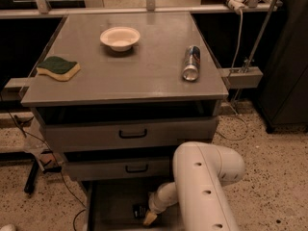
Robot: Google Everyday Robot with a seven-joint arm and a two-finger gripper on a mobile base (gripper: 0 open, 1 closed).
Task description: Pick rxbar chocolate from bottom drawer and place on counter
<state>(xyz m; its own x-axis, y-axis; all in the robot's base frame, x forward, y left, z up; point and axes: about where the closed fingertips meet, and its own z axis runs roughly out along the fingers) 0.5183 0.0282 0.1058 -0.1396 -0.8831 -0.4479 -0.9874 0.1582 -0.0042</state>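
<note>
The bottom drawer (108, 203) is pulled open at the foot of the cabinet, its dark floor showing. The rxbar chocolate (139, 210) shows as a small black wrapped bar lying on the drawer floor near the middle. My white arm reaches down from the lower right into the drawer. My gripper (150, 218) sits low in the drawer, just right of the bar and touching or nearly touching it; its white body and pale tip show. The counter (144, 76) is the broad grey top of the cabinet above.
On the counter stand a white bowl (120, 37) at the back, a can (191, 63) lying on its side at the right, and a green-and-yellow sponge (58, 67) at the left. Two upper drawers with black handles (133, 134) overhang the bottom drawer. A dark cabinet (288, 61) stands to the right.
</note>
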